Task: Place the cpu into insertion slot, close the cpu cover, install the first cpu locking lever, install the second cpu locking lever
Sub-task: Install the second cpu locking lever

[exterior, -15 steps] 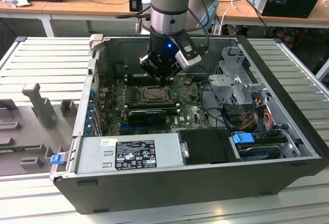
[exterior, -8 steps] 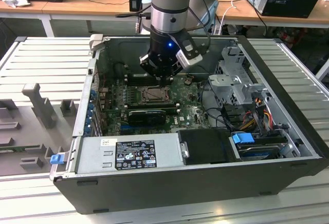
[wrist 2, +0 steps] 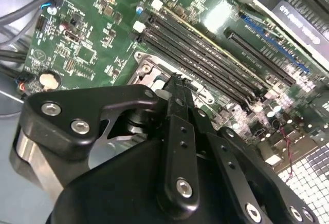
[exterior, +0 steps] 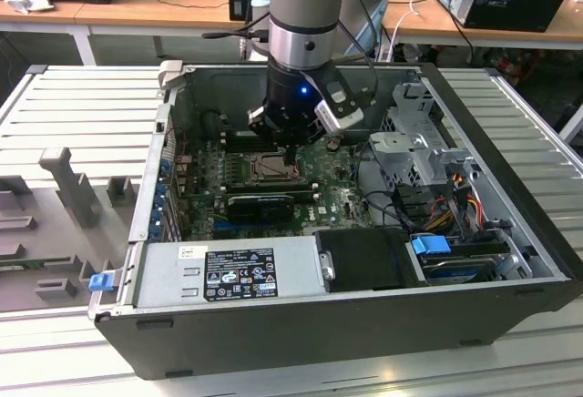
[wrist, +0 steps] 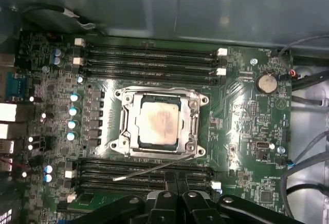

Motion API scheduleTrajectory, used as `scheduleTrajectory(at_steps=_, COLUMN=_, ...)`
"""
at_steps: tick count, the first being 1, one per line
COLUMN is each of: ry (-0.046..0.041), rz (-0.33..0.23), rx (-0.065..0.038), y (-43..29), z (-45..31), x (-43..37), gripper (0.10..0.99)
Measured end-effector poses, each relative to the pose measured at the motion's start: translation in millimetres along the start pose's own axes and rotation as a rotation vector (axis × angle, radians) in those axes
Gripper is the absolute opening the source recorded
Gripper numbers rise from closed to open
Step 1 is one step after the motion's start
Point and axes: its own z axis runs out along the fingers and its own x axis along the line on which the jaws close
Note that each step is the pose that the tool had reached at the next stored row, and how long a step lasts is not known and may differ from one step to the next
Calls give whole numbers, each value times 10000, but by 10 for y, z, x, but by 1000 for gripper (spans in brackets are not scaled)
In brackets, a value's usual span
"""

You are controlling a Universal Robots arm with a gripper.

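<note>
At the lower middle of the exterior view a power supply [exterior: 164, 274] is seen, its white and black label [exterior: 240, 275] too small to be read. Behind it, at frame centre, the insertion slot [exterior: 270, 169] is found, the gripper [exterior: 290, 154] poised just over its edge, fingers brought together. In the first wrist view the cpu [wrist: 157, 124] is seated, framed by the lowered cpu cover [wrist: 195, 124]; a thin locking lever [wrist: 154, 168] is left angled out beside the fingertips.
</note>
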Motion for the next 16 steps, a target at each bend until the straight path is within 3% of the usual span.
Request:
scheduleTrajectory(at_steps=1, ry=8, rz=1, rx=-207, y=-15, z=4, x=1, gripper=106)
scheduleTrajectory(at_steps=10, ry=5, rz=1, rx=-282, y=-26, z=195, x=38, gripper=106)
scheduleTrajectory(at_steps=14, ry=-7, rz=3, rx=-551, y=-32, z=224, x=41, gripper=106)
scheduleTrajectory(at_steps=15, ry=-14, rz=2, rx=-669, y=-51, z=231, x=60, gripper=106)
scheduleTrajectory(at_steps=16, ry=-15, rz=1, rx=-691, y=-56, z=236, x=75, gripper=106)
